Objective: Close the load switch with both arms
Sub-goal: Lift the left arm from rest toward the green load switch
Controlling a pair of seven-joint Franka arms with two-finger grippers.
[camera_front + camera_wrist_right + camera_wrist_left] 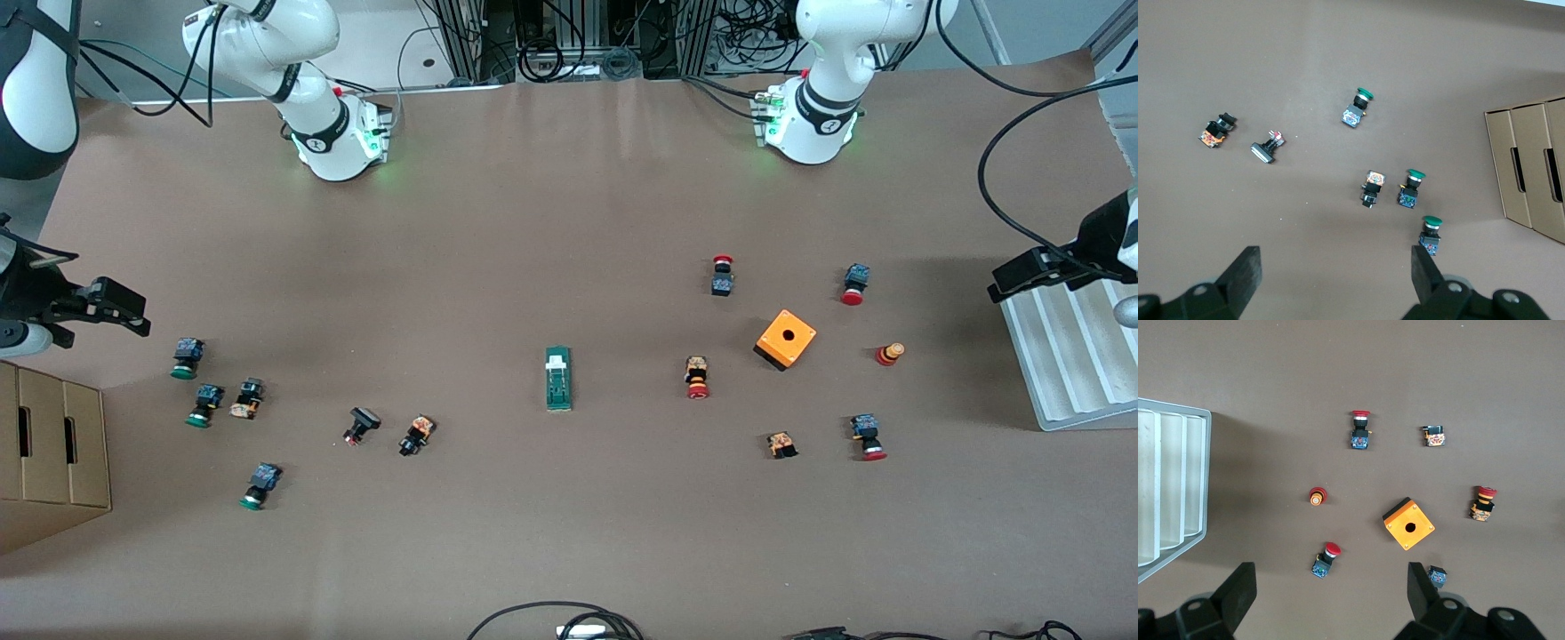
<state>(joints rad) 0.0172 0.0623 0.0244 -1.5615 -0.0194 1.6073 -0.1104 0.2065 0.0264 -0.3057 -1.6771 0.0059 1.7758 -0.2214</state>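
The load switch [558, 379] lies mid-table with bare table around it. From it, the orange box [786, 339] sits at three o'clock among red-capped push buttons [698, 377], green-capped ones [205, 404] at nine. The left gripper [1328, 600] and right gripper [1336, 283] hang half cut off at the table's ends, jaws wide apart, holding nothing.

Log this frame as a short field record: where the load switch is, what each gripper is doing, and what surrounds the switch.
load switch: flat mid-table, untouched
left gripper: open, empty, above the table edge by the grey tray
right gripper: open, empty, above the table edge near the cardboard box
orange box: toward the left arm's end, among red-capped buttons
green-capped buttons: toward the right arm's end
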